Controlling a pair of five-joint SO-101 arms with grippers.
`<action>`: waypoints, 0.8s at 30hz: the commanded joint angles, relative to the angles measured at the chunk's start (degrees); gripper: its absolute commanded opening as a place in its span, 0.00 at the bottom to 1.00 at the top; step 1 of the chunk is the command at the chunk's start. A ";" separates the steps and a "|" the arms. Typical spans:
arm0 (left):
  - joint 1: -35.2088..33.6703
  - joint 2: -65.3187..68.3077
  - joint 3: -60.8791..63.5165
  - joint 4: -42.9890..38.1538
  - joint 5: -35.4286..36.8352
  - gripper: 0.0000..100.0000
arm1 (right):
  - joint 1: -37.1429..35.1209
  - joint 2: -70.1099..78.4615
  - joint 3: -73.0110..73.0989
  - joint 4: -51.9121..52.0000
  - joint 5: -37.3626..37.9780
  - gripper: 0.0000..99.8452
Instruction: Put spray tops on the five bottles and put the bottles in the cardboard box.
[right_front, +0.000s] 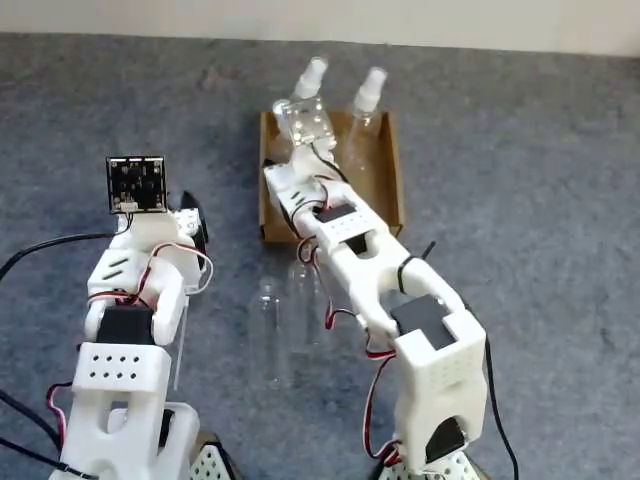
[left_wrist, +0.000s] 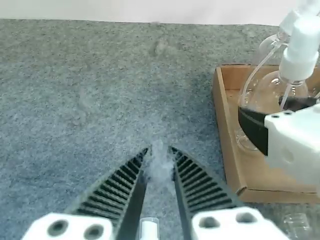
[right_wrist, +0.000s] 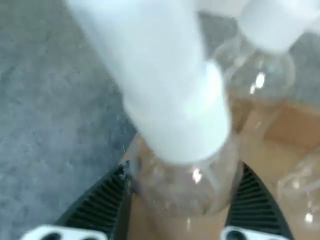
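Right claw (right_wrist: 181, 197) tight around capped bottle (right_front: 300, 118) in cardboard box (right_front: 396, 190), beside two other capped bottles (right_front: 362, 135).

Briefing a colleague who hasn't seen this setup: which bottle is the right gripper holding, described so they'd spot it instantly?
Find the cardboard box at the far side of the grey table. Three clear bottles with white spray tops sit in it. The held bottle is the one nearest the left arm, with the right gripper clamped around its body; the other bottles are untouched.
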 joint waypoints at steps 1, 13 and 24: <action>-0.31 0.13 -1.98 -1.32 0.35 0.00 | -0.22 -5.76 -6.20 4.00 0.44 0.22; -0.31 0.13 -1.98 -1.32 0.35 0.00 | -0.13 -16.66 -9.19 12.62 0.35 0.22; -0.57 0.22 -1.98 -1.32 0.62 0.00 | -0.48 -36.26 -9.19 30.99 0.62 0.22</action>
